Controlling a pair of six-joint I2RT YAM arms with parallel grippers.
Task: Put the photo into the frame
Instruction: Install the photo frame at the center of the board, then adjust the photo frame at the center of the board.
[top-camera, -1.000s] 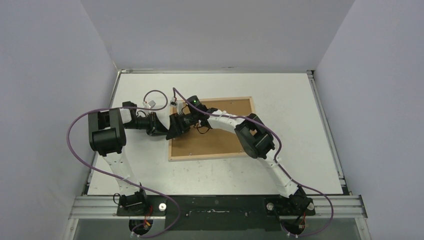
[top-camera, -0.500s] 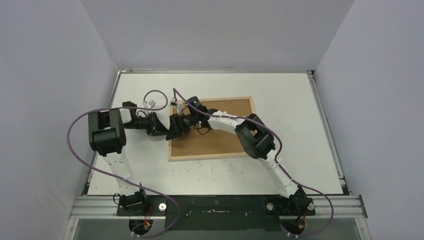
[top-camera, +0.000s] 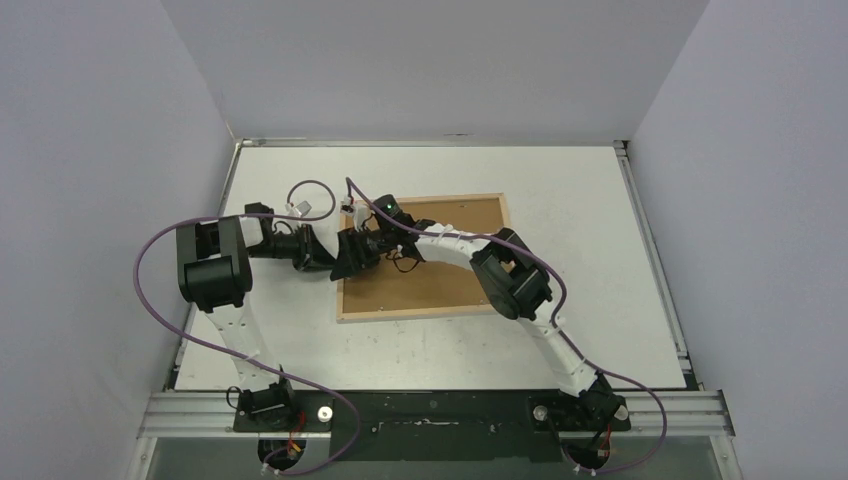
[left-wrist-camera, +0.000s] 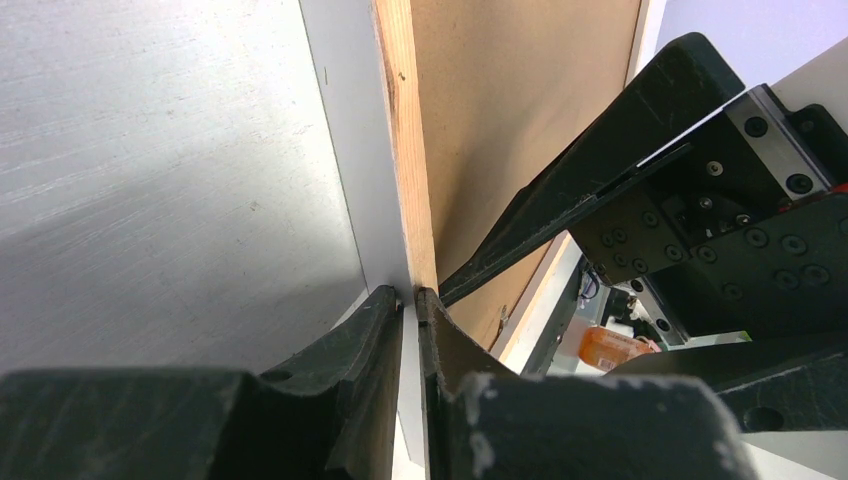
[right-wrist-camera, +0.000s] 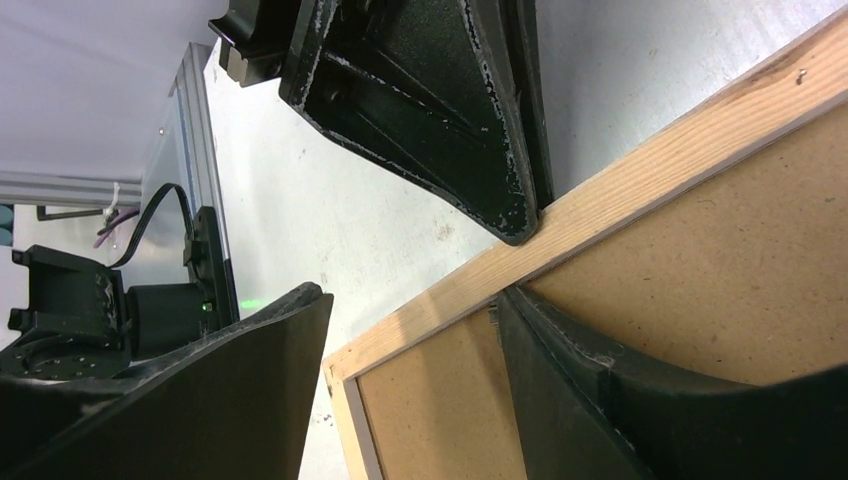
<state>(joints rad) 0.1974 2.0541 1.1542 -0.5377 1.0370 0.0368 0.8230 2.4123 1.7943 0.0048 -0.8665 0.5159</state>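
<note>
Left pincer (left-wrist-camera: 410, 300) is all but shut, with only a slit between its fingers. Its tips bear on the outer edge of a short bar of the frame (top-camera: 420, 313); whether that slit pinches anything cannot be told. Right pincer (right-wrist-camera: 410, 305), just beside it, stands half open astride the same bar. One finger is outside over the bare worktop (top-camera: 600, 250), the other inside on the brown backing panel (top-camera: 425, 285), and it grips nothing.

Beyond the two pincers the frame lies flat and back-up. Its long axis runs away from them toward the right arm's side, slightly skewed to the worktop's edges. The bar they work on is the short one nearest the left arm. The photo is nowhere in sight; it may lie under the panel, but that is hidden.

With the panel sitting within the bars, the step in hand looks like work on this edge, either seating the panel or prising the frame up. The next move likely calls for the right pincer to close on the bar while the left steadies it, without skidding the frame along the worktop.
</note>
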